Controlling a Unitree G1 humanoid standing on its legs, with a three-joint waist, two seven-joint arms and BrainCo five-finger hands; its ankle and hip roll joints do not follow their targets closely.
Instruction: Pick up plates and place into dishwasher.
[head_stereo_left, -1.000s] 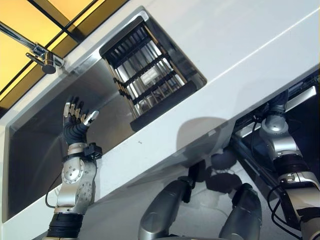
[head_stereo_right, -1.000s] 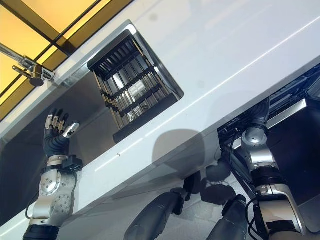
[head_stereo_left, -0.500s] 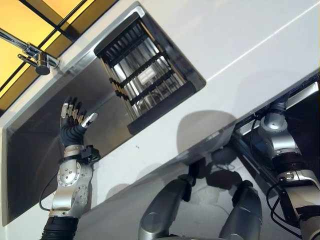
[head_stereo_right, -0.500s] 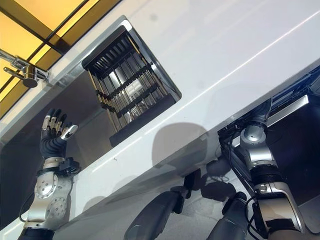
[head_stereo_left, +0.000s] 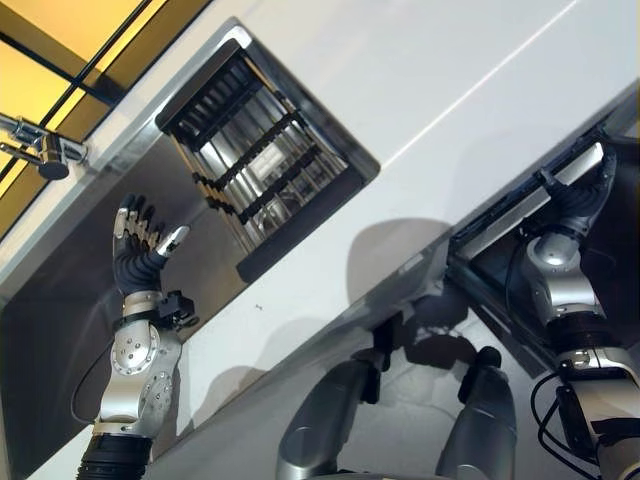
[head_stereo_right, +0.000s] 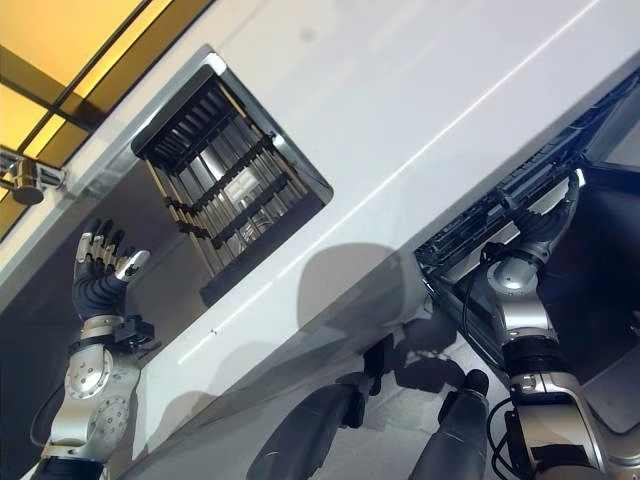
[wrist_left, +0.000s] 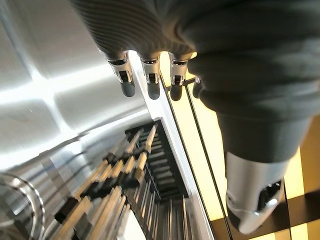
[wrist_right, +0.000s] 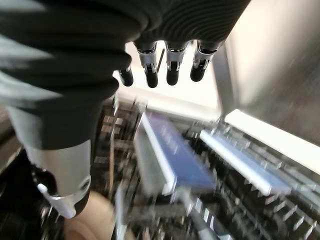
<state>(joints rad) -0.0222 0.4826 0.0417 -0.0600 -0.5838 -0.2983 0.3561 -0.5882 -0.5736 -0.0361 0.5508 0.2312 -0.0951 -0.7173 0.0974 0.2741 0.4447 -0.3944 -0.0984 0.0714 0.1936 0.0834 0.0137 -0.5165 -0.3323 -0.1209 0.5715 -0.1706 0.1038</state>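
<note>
The whole scene is seen shifted toward the lower left against the pictures of a second ago, so the camera is taken to have moved rather than the things. The real change is at the right: the right hand (head_stereo_left: 590, 195), a second ago hidden under the white tabletop (head_stereo_left: 450, 70), is now seen raised at the right edge of the frame, by the dishwasher (head_stereo_right: 520, 205) rack's front edge. In its wrist view its fingers (wrist_right: 172, 70) are straight and apart, nothing being held, with two blue, straight-edged pieces on the rack beneath. The left hand (head_stereo_left: 140, 255) is much as before, held up over the sink (head_stereo_left: 60, 330) at the left, fingers spread and empty, beside the black drying rack (head_stereo_left: 255, 160). A faucet (head_stereo_left: 40, 155) shows at the upper left. It is judged that a plate has been set down, and that the left hand is placed to fetch another.
</note>
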